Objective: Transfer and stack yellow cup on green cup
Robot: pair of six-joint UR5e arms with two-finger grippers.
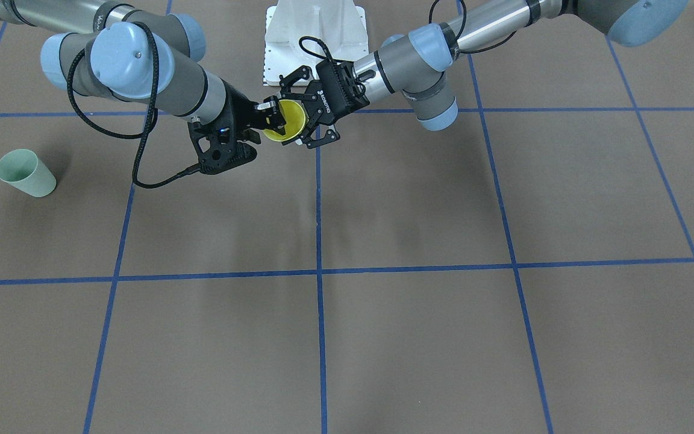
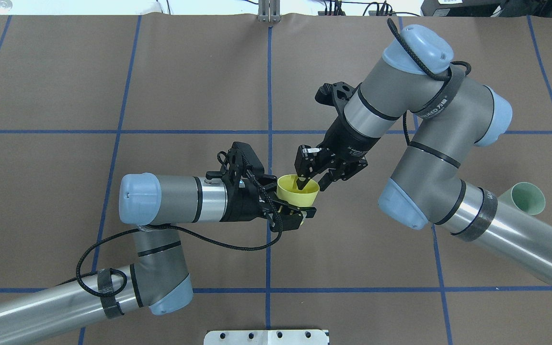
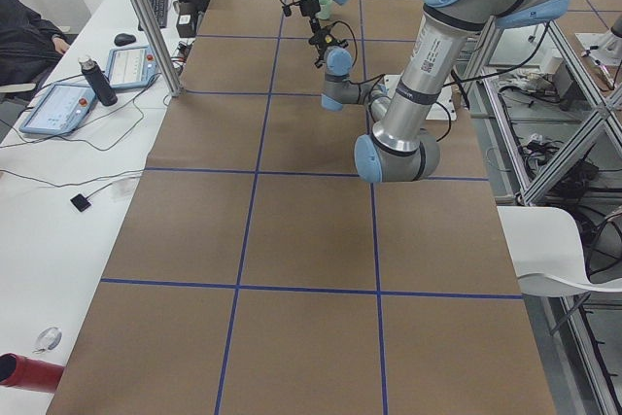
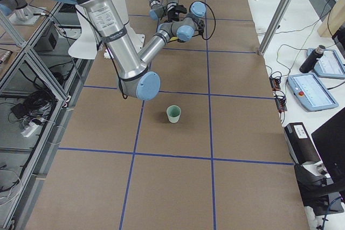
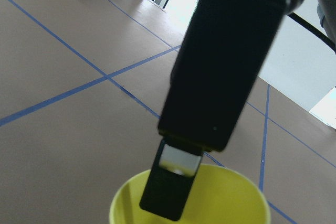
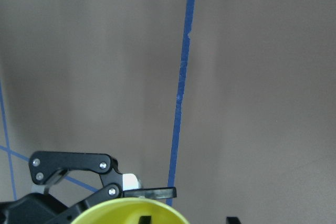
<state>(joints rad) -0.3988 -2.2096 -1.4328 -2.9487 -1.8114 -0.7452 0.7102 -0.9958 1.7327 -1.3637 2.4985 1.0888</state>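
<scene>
The yellow cup [image 2: 291,192] hangs upright in the air over the middle of the table. My left gripper [image 2: 291,199] reaches in level from the side and is shut on the cup's body. My right gripper [image 2: 313,182] comes down from above, open, with one finger inside the cup and the other outside its rim. From across the table the yellow cup [image 1: 287,123] sits between the two hands. The green cup [image 1: 25,175] stands upright on the table far out on my right. The right forearm partly hides the green cup [image 2: 529,199] from overhead.
Blue tape lines divide the brown table cover into squares. The white robot base plate [image 1: 314,36] sits at the table's near edge between the arms. A side desk with tablets [image 3: 58,109] and a bottle [image 3: 92,80] runs along the far side, where a person's sleeve shows.
</scene>
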